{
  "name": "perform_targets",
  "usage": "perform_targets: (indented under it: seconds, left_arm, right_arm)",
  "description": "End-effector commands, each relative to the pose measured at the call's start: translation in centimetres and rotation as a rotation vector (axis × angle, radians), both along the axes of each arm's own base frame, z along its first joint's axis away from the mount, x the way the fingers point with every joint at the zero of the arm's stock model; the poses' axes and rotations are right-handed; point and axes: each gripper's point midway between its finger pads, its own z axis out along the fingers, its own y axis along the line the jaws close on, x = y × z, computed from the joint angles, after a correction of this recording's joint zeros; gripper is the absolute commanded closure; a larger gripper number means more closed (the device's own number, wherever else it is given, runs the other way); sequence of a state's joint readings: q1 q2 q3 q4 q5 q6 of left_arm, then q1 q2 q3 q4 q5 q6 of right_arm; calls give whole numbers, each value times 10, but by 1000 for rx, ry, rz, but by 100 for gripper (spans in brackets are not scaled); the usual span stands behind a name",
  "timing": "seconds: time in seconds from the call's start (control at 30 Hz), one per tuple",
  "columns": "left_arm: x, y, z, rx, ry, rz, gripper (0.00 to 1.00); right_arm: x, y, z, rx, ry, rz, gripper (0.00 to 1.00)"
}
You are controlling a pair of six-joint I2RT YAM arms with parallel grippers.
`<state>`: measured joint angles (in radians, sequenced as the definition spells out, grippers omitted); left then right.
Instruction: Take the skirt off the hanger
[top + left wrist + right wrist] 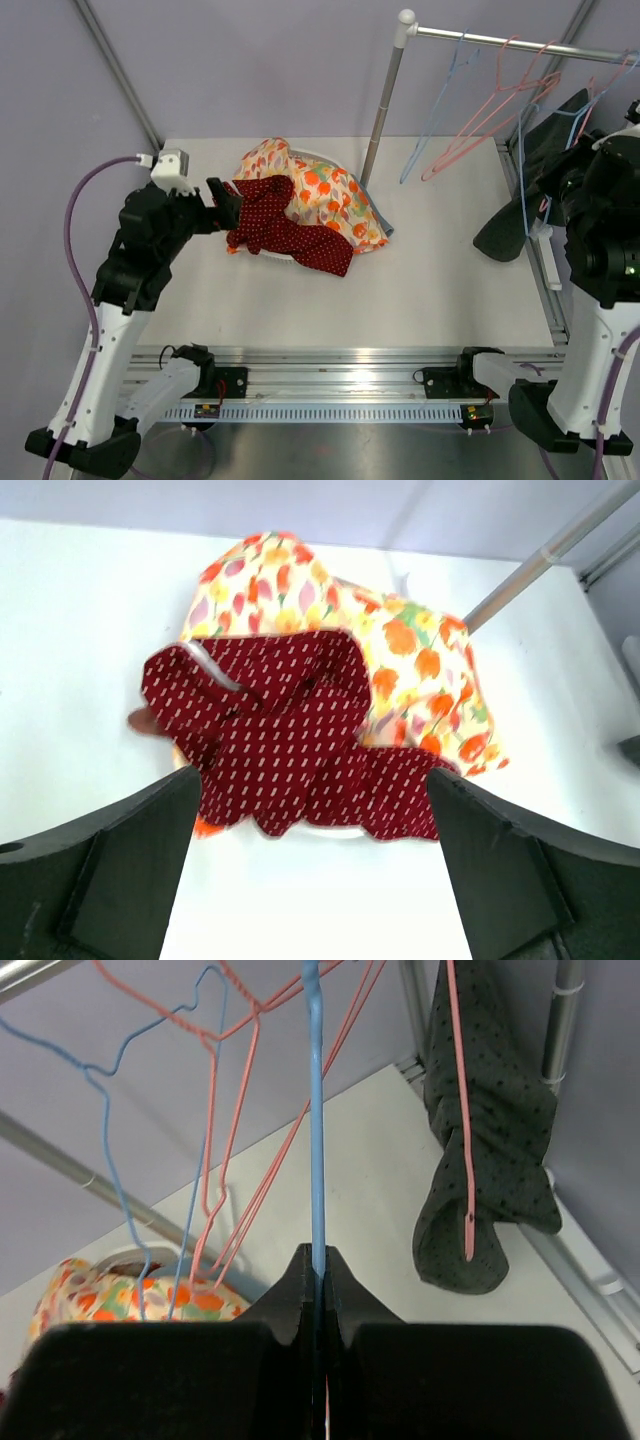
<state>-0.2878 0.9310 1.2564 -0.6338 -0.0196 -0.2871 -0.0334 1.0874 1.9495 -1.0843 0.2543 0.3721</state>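
Note:
A dark dotted skirt hangs on a pink wire hanger at the right end of the rail; in the top view the skirt droops down to the table's right edge. My right gripper is shut on the straight wire of a blue hanger, left of the skirt and not touching it. In the top view the right gripper is visible behind the hangers. My left gripper is open and empty, its jaws wide apart, just in front of a dark red dotted garment.
The red garment lies on a floral orange garment piled in a white basket. A metal pole holds the rail. Empty pink and blue hangers hang from the rail.

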Motion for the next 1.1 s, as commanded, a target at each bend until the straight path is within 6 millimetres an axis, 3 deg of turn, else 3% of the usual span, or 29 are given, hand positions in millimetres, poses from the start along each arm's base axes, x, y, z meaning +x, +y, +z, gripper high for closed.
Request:
perform_targets:
  seconds: [0.0,0.13,0.3,0.33,0.37,0.53,0.7,0.73,0.77,0.83,0.87,0.93,0.97,1.07]
  left_arm:
    - [-16,6,-105,120,254,-29,1]
    - [-24,8,-137,117,284,-26,1]
    - [-20,7,-135,122,286,-28,1]
    - [-20,6,-135,121,286,-34,1]
    - [-22,3,-136,114,291,-51,1]
    - [-23,4,-136,110,286,-48,1]
    - [-22,3,-137,113,293,-49,1]
    - [-22,4,-138,116,297,-46,1]
    - [-22,4,-138,116,295,-45,1]
    - [-22,5,-138,118,296,-42,1]
    - [-22,4,-139,118,298,-43,1]
    - [-22,5,-140,120,302,-44,1]
    - [-21,4,-140,119,302,-45,1]
    - [-21,4,-142,122,308,-44,1]
  right_arm:
    - [29,-25,30,-105,-83,-106,100]
    - [76,-31,23,-136,-44,-121,100]
    - [116,-33,30,-151,-41,-120,100]
    - [132,-34,21,-157,-10,-122,100]
    - [134,-36,31,-162,-29,-131,100]
    - [171,-42,15,-187,37,-147,100]
    - [185,-37,-1,-170,72,-118,100]
    - [181,-37,0,-170,66,-117,100]
    - [183,-36,-12,-172,92,-112,100]
    - [176,-38,-18,-171,97,-118,100]
    - [178,-39,-33,-171,123,-118,100]
    - [170,-43,-34,-161,112,-127,100]
    - [172,-44,-47,-153,133,-117,100]
    - [167,-47,-57,-126,144,-111,100]
